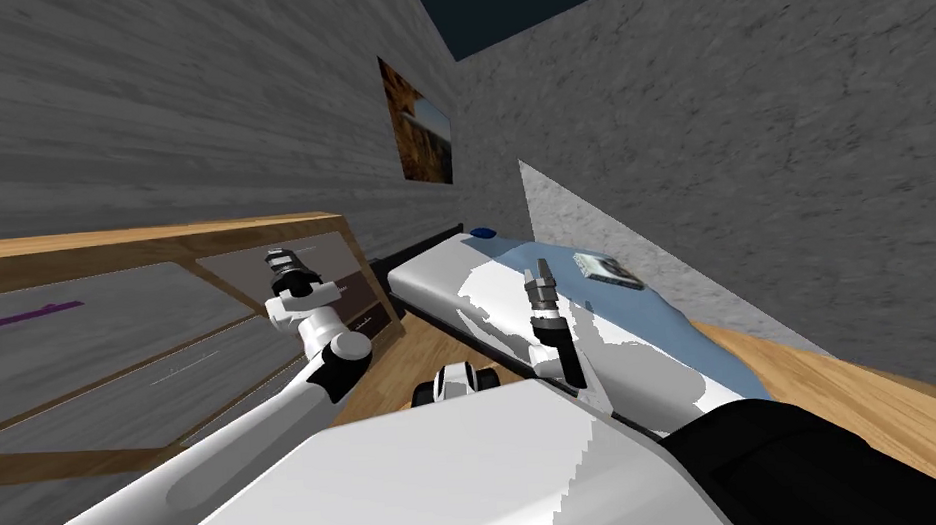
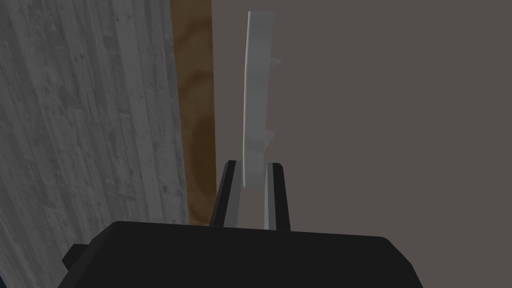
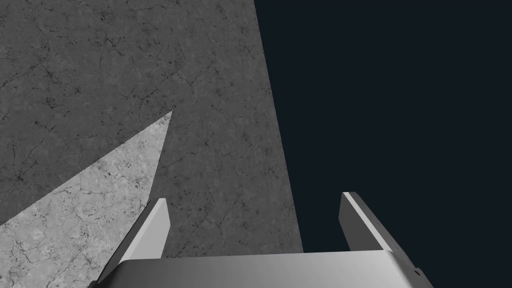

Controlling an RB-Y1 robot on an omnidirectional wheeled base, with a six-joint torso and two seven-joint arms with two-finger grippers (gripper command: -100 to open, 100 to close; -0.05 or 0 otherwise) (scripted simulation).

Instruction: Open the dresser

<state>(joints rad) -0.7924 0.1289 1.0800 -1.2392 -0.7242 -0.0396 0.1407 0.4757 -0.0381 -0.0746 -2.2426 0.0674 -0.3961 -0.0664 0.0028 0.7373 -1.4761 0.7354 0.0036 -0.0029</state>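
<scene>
The left hand (image 2: 253, 168) has its two fingers drawn close together, clamped on the lower end of a slim, light grey handle (image 2: 259, 90). The handle runs straight on past the fingertips, so the hand lies in line with the bar and grips it across its thin sides. That seems a sensible hold for pulling the front outward. The handle sits on a dull brown-grey panel (image 2: 375, 125) of the dresser (image 1: 159, 331), just beside a strip of its wooden frame (image 2: 192, 100). In the head view this panel is at the end of the dresser nearest the bed, and the left arm reaches out to it. The panel looks flush with the frame, so I judge the dresser to be shut and the pull not yet begun.

The right hand (image 3: 255, 197) has its fingers wide apart and holds nothing. It is raised well clear of the dresser, over the bed (image 1: 477, 284).

A book (image 1: 609, 269) lies on the bed, and a framed picture (image 1: 416, 122) hangs on the wall past the dresser's end. The bed's near corner stands close to the dresser's end, which may crowd the panel as it comes out.
</scene>
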